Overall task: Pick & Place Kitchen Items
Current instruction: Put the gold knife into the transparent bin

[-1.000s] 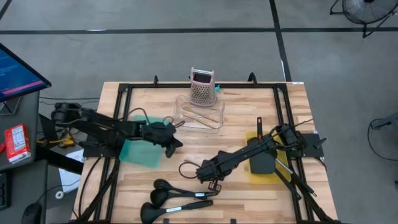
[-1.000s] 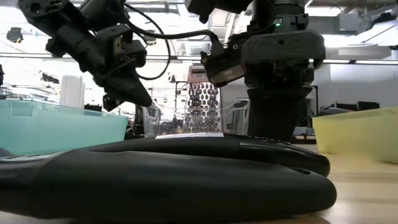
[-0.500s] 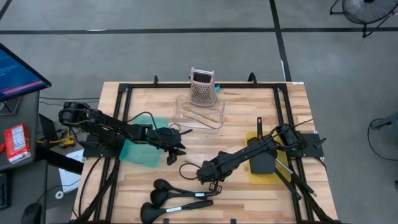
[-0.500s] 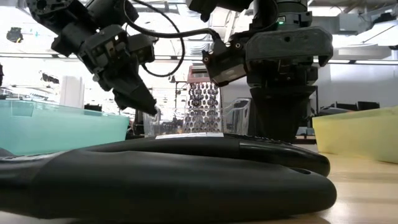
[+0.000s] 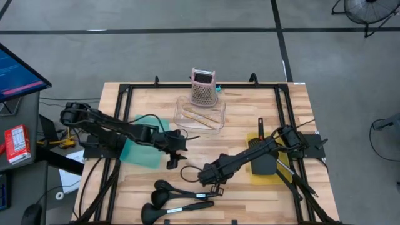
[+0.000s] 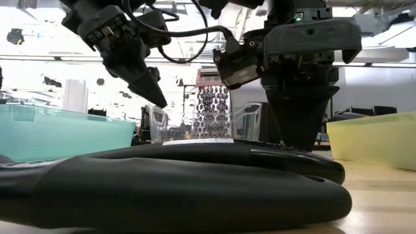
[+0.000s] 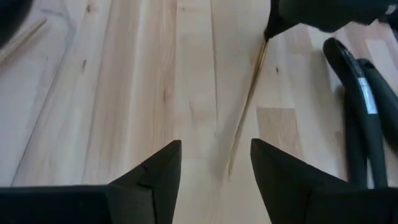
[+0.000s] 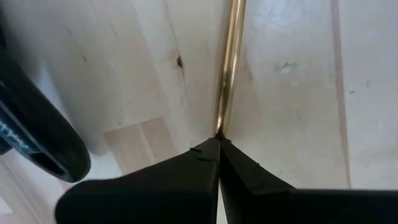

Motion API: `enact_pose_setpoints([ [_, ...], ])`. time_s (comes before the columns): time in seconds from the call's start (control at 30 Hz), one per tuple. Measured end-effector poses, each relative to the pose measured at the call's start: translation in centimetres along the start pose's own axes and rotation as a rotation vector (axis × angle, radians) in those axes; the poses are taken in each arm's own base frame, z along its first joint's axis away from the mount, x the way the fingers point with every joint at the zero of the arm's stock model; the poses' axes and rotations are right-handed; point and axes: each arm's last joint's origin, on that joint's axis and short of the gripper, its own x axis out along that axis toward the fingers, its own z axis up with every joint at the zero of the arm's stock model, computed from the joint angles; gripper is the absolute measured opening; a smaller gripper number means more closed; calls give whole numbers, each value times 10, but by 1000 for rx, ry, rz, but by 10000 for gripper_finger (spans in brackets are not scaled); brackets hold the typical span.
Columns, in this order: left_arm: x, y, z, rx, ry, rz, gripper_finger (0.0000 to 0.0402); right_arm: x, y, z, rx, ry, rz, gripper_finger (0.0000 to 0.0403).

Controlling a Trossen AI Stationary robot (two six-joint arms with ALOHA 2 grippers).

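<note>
Right tool (image 8: 217,144) pinched fully shut on tip of thin golden stick (image 8: 230,62), low centre of high view, just above black utensils (image 5: 178,199) lying at bottom of bench (image 5: 250,106). Left tool (image 7: 214,163) spread open, empty, straddling stick's far end. Probably a handover or joint lift. Keep stick centred between left fingers, close gently, lift level, avoid snagging utensils; clear tray (image 5: 200,115) upper centre.
</note>
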Motion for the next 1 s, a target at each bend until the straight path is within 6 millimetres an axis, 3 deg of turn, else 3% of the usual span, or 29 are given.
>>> enact_pose_setpoints([
  [0.33, 40, 7, -16, 27, 110, -109, 180, 0, 5, -3, -17, -6, 6, 0],
  [1.0, 86, -1, -12, 79, 149, -210, 180, 0, 8, -4, -31, -12, 17, 0],
])
